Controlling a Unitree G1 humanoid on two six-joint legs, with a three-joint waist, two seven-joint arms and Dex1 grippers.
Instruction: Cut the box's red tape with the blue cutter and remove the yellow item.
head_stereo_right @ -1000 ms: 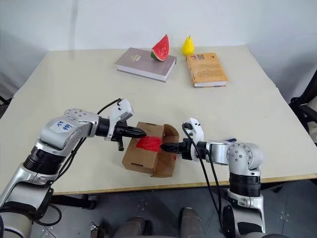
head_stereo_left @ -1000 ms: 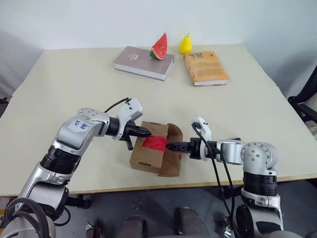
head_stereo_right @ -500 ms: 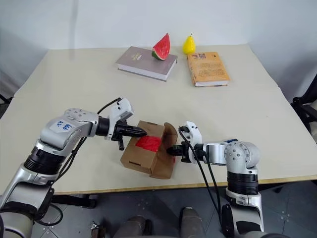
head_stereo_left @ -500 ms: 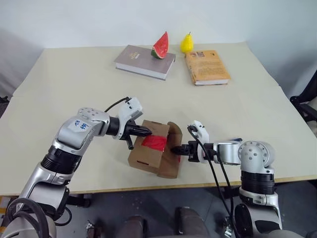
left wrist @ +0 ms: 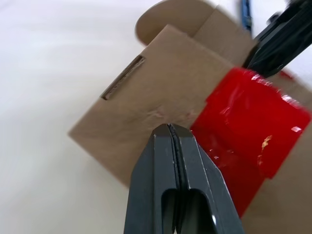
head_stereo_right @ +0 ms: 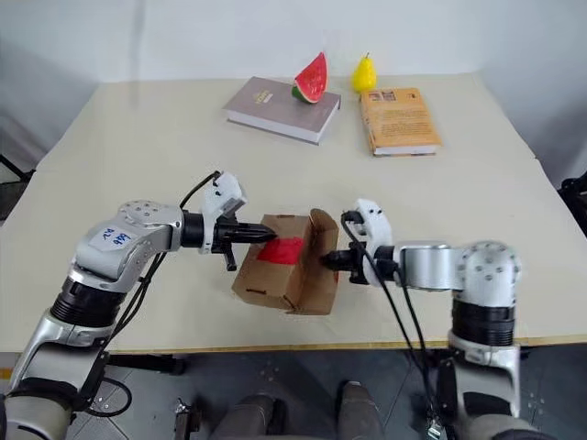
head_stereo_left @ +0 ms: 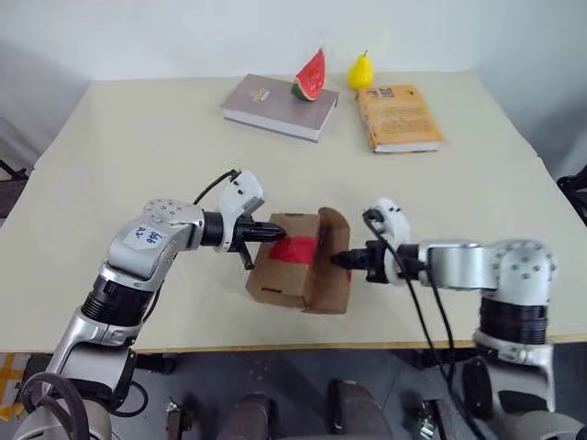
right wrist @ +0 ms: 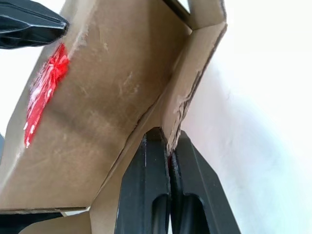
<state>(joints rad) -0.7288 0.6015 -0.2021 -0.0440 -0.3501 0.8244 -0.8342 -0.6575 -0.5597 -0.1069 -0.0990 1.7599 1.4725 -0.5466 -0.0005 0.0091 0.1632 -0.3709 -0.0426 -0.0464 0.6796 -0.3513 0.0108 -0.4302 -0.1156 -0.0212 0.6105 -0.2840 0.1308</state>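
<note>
Right gripper (head_stereo_left: pixel 341 260) jaws pinch the box's (head_stereo_left: pixel 286 275) raised flap; left gripper (head_stereo_left: pixel 280 230) jaws clenched at the red tape (head_stereo_left: pixel 295 249)

The raised flap (head_stereo_left: pixel 332 261) is standing in front of the box (head_stereo_left: pixel 284 275)'s opening, so the inside is staying hidden. In the left wrist view the red tape (left wrist: pixel 248 126) is running off the picture's edge, and only a sliver of something blue (left wrist: pixel 245 13) is showing past the box, too little to identify. In the right wrist view the box is overrunning the frame.
</note>
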